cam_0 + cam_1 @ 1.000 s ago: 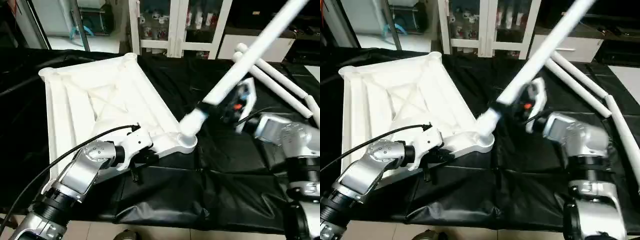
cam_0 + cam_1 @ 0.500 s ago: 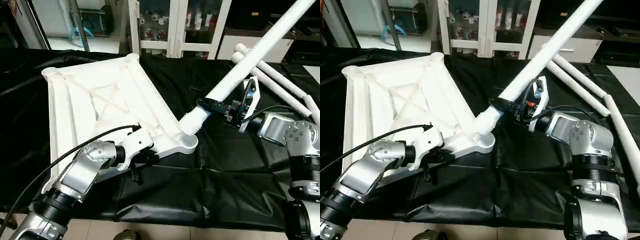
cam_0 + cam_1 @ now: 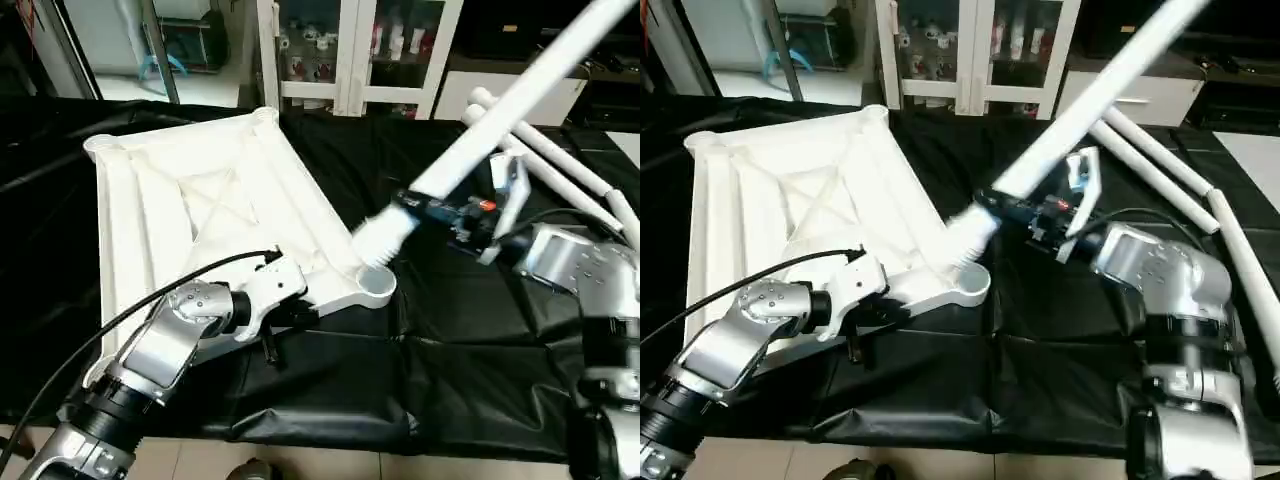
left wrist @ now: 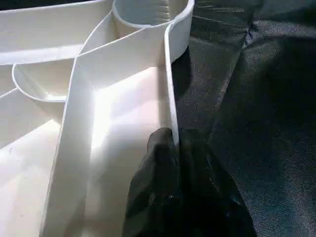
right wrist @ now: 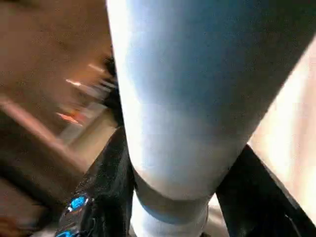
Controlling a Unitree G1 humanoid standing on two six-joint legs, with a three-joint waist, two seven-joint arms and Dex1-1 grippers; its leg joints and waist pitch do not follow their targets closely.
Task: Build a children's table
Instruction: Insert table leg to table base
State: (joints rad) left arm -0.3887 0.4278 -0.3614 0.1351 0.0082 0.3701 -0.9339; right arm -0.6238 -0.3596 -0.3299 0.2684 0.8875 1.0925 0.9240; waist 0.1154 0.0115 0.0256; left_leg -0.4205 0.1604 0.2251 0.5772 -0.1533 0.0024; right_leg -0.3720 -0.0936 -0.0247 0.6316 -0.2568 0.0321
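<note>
One leg point(image 3: 500, 115) is in hand, slanting up from the tabletop point(image 3: 215, 215), which lies ribbed side up on the black bench point(image 3: 440, 330). My right pincer point(image 3: 425, 208) clamps the leg just above its narrow end, which hangs over the near corner socket point(image 3: 372, 287). My left pincer point(image 4: 175, 148) pinches the tabletop's rim beside that socket. I judge this the seating step: next, stand the leg upright and press down. Spare legs point(image 3: 560, 165) wait beyond.

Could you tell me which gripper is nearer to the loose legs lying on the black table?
Right. The right gripper, shut on the raised leg, is just beside the loose legs; the left gripper pinches the tabletop rim across the table.
</note>
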